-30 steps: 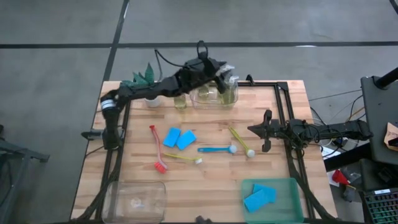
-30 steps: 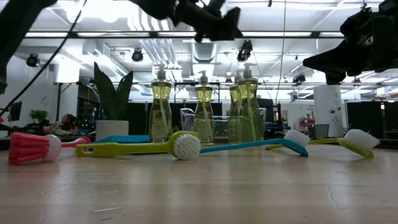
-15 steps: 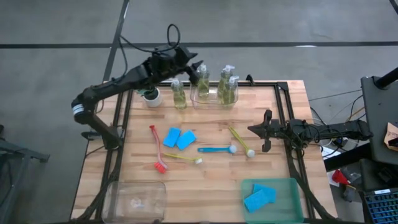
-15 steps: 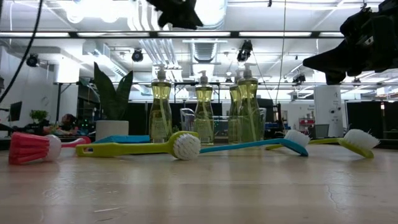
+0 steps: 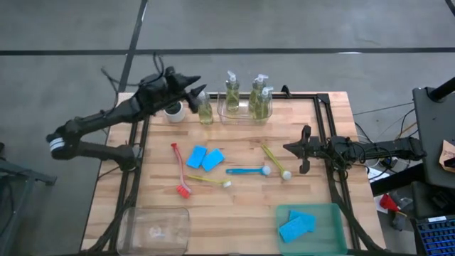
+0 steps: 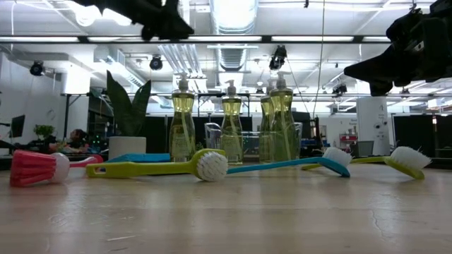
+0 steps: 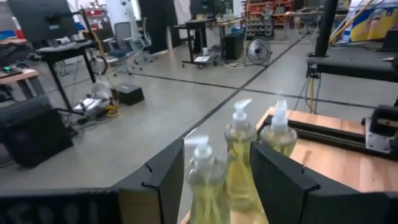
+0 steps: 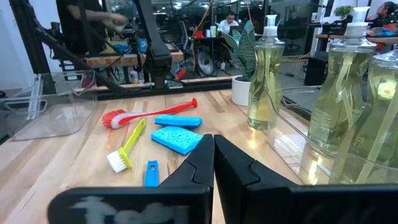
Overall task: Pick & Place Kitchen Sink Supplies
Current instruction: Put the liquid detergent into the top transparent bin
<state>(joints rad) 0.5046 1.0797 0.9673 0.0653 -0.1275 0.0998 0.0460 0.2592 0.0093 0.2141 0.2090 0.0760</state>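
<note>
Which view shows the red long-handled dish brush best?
The high view: the red long-handled dish brush shows whole on the wood. The low view shows mainly its bristle head, the right wrist view sees it farther off; the left wrist view misses it.

Bright, even light falls on my work from long white ceiling strip lamps point(image 6: 233, 39) that show in the low view, one blown out to pure white. From above, the pale wooden table top point(image 5: 234, 206) is evenly lit with only faint, soft shadows. At table height the nearest boards are out of focus, while the clear pump bottles of yellow-green soap point(image 6: 231, 130) glow with light from behind. My left wrist view is soft: those bottles point(image 7: 239, 162) look smeared and hazy. My right wrist view is crisper on the blue rectangular sponges point(image 8: 176, 138), though my own dark fingers point(image 8: 199, 165) blur close up.
</note>
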